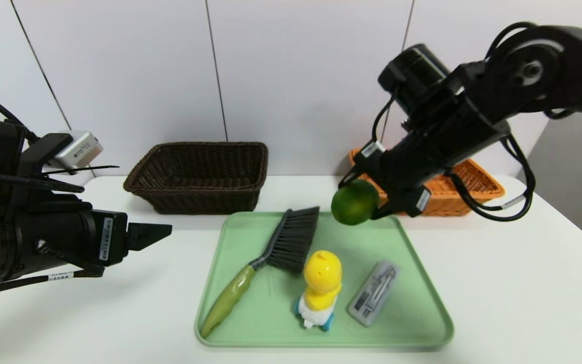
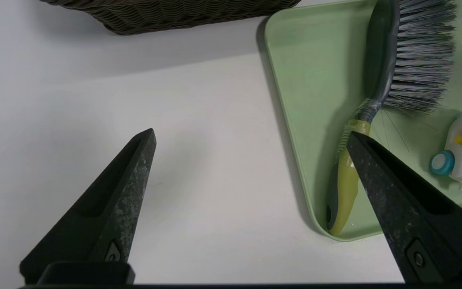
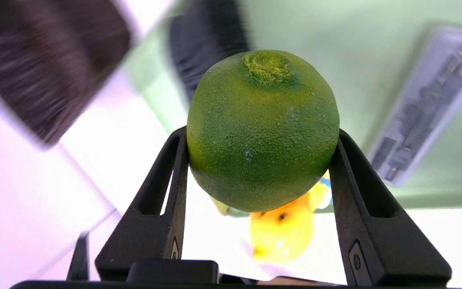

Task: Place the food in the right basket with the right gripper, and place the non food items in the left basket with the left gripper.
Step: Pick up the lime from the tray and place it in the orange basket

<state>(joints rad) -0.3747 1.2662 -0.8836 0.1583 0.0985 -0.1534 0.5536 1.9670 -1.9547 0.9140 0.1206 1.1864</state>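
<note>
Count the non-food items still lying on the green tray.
3: brush along the tray's left side, yellow toy in the middle, grey case to its right. None seem hidden.

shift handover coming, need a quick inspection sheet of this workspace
surface: white table, green tray at centre
job's things: lime held above tray; brush, yellow toy, grey case on tray; dark basket and orange basket at back
clutter: nothing seen
grippers: right gripper shut on lime; left gripper open, empty, beside tray
cables: black cable looped under right arm
surroundings: white panel wall
</note>
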